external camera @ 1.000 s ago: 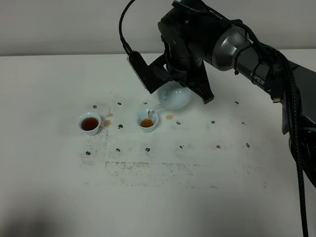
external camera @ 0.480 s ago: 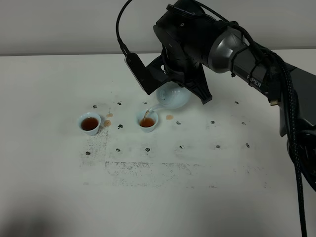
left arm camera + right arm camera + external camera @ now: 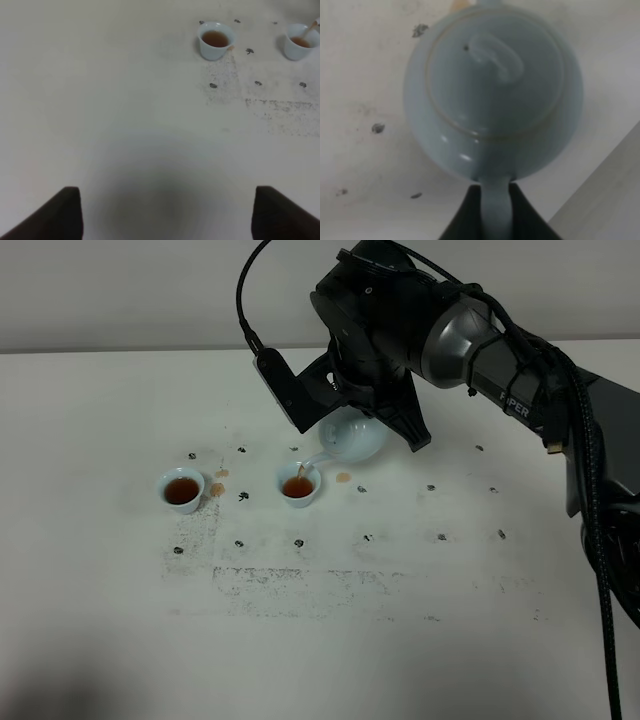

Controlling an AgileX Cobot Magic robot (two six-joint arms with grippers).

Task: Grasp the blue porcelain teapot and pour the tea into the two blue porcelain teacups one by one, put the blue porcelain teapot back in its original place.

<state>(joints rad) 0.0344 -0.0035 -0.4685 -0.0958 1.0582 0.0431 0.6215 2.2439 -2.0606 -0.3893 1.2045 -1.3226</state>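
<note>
The pale blue porcelain teapot (image 3: 356, 439) hangs tilted over the table, its spout down at the right teacup (image 3: 298, 485), and a thin stream of tea runs into that cup. My right gripper (image 3: 495, 216) is shut on the pot's loop handle, with the lid (image 3: 495, 70) facing the wrist camera. The left teacup (image 3: 182, 489) stands apart to the left, full of brown tea. Both teacups (image 3: 215, 40) (image 3: 300, 42) show far off in the left wrist view. My left gripper (image 3: 167, 212) is open over bare table, holding nothing.
Small tea spills (image 3: 218, 489) (image 3: 343, 477) stain the white table (image 3: 400, 640) beside the cups. Black dots and a scuffed patch (image 3: 300, 585) mark it. The right arm (image 3: 520, 380) spans the back right, with a black cable (image 3: 245, 300) looping above.
The right arm and teapot have hardly moved. Tea keeps running into the right cup. The left gripper has not moved.
</note>
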